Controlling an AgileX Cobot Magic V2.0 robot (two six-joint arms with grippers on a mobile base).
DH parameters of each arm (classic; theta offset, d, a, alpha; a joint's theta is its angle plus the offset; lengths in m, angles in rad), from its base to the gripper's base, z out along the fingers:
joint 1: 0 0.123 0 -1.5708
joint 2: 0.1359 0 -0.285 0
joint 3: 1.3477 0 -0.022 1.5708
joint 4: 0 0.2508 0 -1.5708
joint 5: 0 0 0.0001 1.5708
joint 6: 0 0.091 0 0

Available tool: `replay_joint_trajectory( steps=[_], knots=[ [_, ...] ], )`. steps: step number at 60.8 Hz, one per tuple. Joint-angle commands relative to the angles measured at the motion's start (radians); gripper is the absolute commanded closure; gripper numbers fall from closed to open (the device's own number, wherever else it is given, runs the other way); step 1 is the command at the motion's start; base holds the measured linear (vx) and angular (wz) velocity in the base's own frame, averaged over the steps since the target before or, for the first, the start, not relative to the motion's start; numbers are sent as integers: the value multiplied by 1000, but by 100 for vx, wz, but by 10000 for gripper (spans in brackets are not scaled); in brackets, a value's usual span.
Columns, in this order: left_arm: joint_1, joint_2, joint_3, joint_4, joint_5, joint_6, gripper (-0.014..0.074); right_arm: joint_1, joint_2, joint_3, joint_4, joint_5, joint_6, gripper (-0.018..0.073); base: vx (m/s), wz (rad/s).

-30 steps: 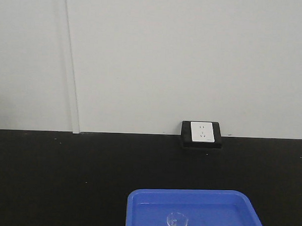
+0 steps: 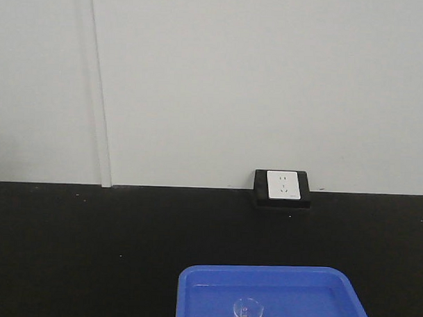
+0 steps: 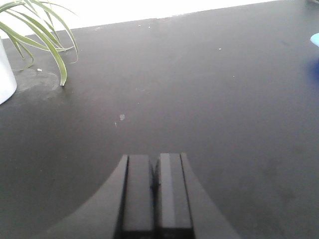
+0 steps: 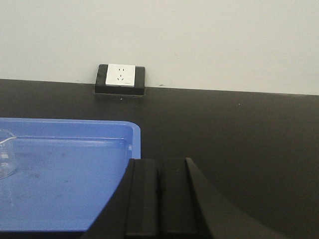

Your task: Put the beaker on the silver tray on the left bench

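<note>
The small clear glass beaker [image 2: 248, 311] stands upright inside a blue plastic tray [image 2: 193, 286] at the bottom of the front view. The right wrist view catches it at the far left edge as the beaker [image 4: 5, 159], well left of my right gripper [image 4: 160, 167]. That gripper is shut and empty, at the tray's right edge. My left gripper [image 3: 155, 162] is shut with nothing in it, over bare black worktop. The silver tray and the left bench are out of view.
A black-framed white socket [image 2: 282, 188] sits at the back of the black worktop against the white wall. A white pot [image 3: 5, 74] with long green leaves [image 3: 47, 35] stands at the far left of the left wrist view.
</note>
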Motion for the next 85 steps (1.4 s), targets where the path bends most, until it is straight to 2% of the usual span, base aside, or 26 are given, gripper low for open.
replay_joint_trajectory(
  steps=[1,30,35,42,46,54,70,85],
  knots=[
    [-5,-6,20,-3,-75,-1,595,2,-12,5,-2,-85,0,573,0,0],
    [-5,-6,20,-3,-75,-1,595,2,-12,5,-2,-129,0,573,0,0],
    [-5,-6,20,-3,-75,-1,595,2,-12,5,-2,-195,0,573,0,0],
    [-5,-6,20,-3,-75,-1,595,2,-11,4,1,-391,8,573,0,0],
    [-5,-6,20,-3,-75,-1,595,2,-9,-10,1,-436,41,573,0,0],
    [-5,-6,20,-3,-75,-1,595,2,44,-119,-1,-340,132,573,0,0],
    [-5,-6,20,-3,-75,-1,595,1,291,-342,-3,-202,127,568,0,0],
    [-5,-6,20,-3,-75,-1,595,1,484,-367,-3,-182,128,552,0,0]
  ],
)
